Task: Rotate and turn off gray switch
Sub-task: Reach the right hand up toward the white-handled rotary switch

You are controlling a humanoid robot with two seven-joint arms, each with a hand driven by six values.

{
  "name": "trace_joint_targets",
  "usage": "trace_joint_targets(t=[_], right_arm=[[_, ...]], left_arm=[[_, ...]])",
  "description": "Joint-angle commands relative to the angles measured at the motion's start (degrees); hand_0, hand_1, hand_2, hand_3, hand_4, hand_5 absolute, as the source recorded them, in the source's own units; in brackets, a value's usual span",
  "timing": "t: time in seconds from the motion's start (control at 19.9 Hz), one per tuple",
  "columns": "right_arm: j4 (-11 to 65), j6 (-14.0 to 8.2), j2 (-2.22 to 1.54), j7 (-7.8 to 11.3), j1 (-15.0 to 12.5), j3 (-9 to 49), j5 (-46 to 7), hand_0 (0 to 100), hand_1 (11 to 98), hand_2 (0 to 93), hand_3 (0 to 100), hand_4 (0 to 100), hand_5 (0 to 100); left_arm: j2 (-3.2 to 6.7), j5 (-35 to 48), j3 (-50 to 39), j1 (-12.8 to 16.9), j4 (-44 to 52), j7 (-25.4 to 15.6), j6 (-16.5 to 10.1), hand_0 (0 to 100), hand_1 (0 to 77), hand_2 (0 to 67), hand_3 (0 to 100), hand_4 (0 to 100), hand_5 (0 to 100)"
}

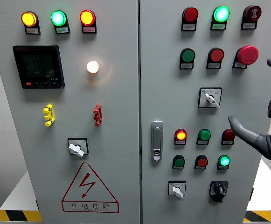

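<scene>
A grey cabinet of two doors fills the view, with a strip of white wall and black-and-yellow floor tape at each lower corner. The seam between the doors runs down the middle; a chrome latch sits just right of it.

Which switch is the gray one I cannot tell for certain: three white-handled rotary switches show, one on the right door's upper part, one at its lower part, one on the left door. The upper right switch lies nearest my hand, its handle tilted down to the right. Bare panel surrounds it on all sides, with open room between it and the rows of buttons above and below.

Nearby obstacles: a red mushroom button stands proud above and to the right; a lit red lamp, green button and dark red button sit below. A black knob is at bottom right.

My right hand enters from the right edge, apart from the panel controls, fingers spread and holding nothing: one finger points left toward the dark red button, others curl upward by the mushroom button. My left hand does not show.
</scene>
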Motion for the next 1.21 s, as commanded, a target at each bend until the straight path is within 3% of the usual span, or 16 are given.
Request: trace_joint_targets(t=[0.0, 0.35, 0.45, 0.55, 0.7, 0.81, 1.16], right_arm=[[0.0, 0.0, 0.0, -0.05, 0.0, 0.0, 0.0, 0, 45.9, 6.0, 89, 100, 100], [-0.2, 1.1, 0.0, -0.4, 0.0, 0.0, 0.0, 0, 44.7, 5.9, 88, 100, 100], [-0.4, 1.8, 0.0, -0.75, 0.1, -0.1, 0.0, 0, 43.2, 12.3, 87, 99, 100], [-0.9, 1.8, 0.0, -1.45, 0.4, -0.2, 0.1, 0, 40.1, 28.1, 85, 93, 98], [-1.9, 2.0, 0.0, -4.61, 1.4, -0.9, 1.5, 0, 39.2, 42.9, 86, 90, 98], [-3.5, 1.9, 0.0, -6.63, 2.8, -1.5, 2.6, 0, 38.6, 47.2, 86, 88, 98], [-6.4, 1.4, -0.09, -11.55, 3.7, -4.0, 2.5, 0, 38.7, 57.3, 87, 88, 98]], left_arm=[[-0.01, 0.0, 0.0, 0.0, 0.0, 0.0, 0.0, 0, 0.0, 13.3, 18, 9, 12], [-0.01, 0.0, 0.0, 0.0, 0.0, 0.0, 0.0, 0, 0.0, 13.3, 18, 9, 12], [-0.01, 0.0, 0.0, 0.0, 0.0, 0.0, 0.0, 0, 0.0, 13.3, 18, 9, 12], [-0.01, 0.0, 0.0, 0.0, 0.0, 0.0, 0.0, 0, 0.0, 13.3, 18, 10, 12], [-0.01, 0.0, 0.0, 0.0, 0.0, 0.0, 0.0, 0, 0.0, 13.3, 18, 10, 12], [0.08, 0.0, 0.0, 0.0, 0.0, 0.0, 0.0, 0, 0.0, 13.3, 18, 9, 12], [0.08, 0.0, 0.0, 0.0, 0.0, 0.0, 0.0, 0, 0.0, 13.3, 18, 9, 12]])
